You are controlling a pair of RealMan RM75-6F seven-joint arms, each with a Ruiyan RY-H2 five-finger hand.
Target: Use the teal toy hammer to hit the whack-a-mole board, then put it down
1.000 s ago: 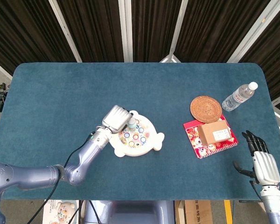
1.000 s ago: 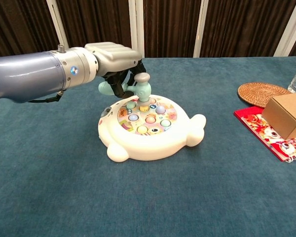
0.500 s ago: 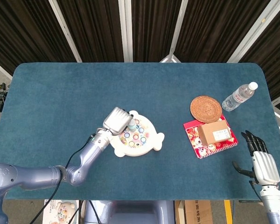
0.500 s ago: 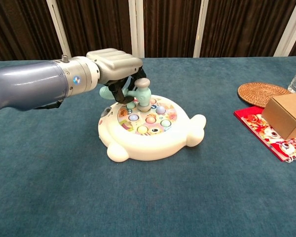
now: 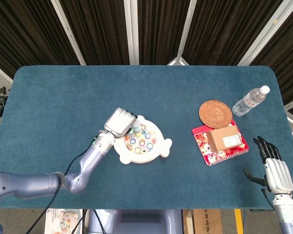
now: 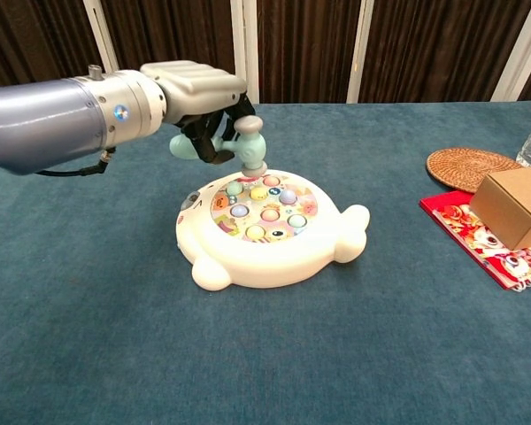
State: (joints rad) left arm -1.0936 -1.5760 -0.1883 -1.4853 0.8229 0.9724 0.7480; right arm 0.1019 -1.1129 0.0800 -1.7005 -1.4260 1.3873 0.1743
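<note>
My left hand (image 6: 195,93) (image 5: 118,122) grips the teal toy hammer (image 6: 246,146) by its handle. The hammer's head hangs a little above the far left edge of the white whack-a-mole board (image 6: 265,232) (image 5: 142,143), clear of the coloured pegs. The board lies flat on the blue table near its middle. My right hand (image 5: 274,170) hangs open above the table's near right corner, fingers spread, holding nothing; the chest view does not show it.
To the right are a woven coaster (image 5: 215,113) (image 6: 473,168), a cardboard box (image 5: 226,140) (image 6: 517,204) on a red booklet (image 5: 219,146), and a water bottle (image 5: 250,101) standing upright. The blue table (image 5: 63,107) is bare to the left.
The hammer dropped onto the board's far left pegs half a second ago, then my left hand lifted it up and slightly left. The right hand has not moved.
</note>
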